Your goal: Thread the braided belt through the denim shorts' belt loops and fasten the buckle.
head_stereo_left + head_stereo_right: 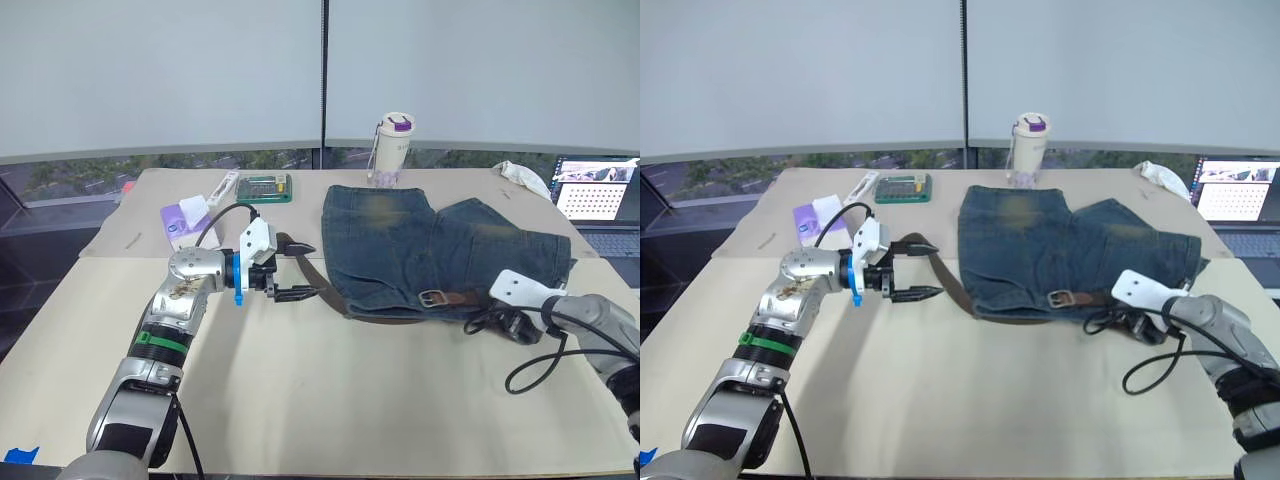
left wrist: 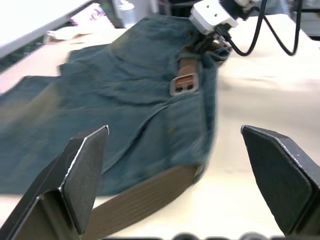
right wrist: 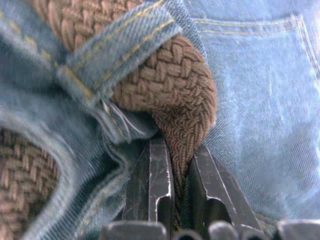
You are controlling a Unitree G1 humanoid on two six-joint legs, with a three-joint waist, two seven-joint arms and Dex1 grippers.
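Note:
The denim shorts (image 1: pixel 440 245) lie flat right of the table's middle, waistband toward me. The braided belt (image 1: pixel 318 275) sticks out from the shorts' left edge and runs along the waistband to the pale buckle (image 1: pixel 433 298). My left gripper (image 1: pixel 303 271) stands open at that left edge, its fingers spread on either side of the loose strap (image 2: pixel 145 200). My right gripper (image 1: pixel 497 320) is at the waistband's right end, shut on a fold of the belt (image 3: pixel 170 90) just past a belt loop (image 3: pixel 120 50).
At the back stand a white bottle with a purple lid (image 1: pixel 392 148), a green tray (image 1: pixel 265 187) and a purple packet (image 1: pixel 183 222). An open laptop (image 1: pixel 600 190) and a white cloth (image 1: pixel 522 175) are at the far right. A black cable (image 1: pixel 535 365) loops by my right wrist.

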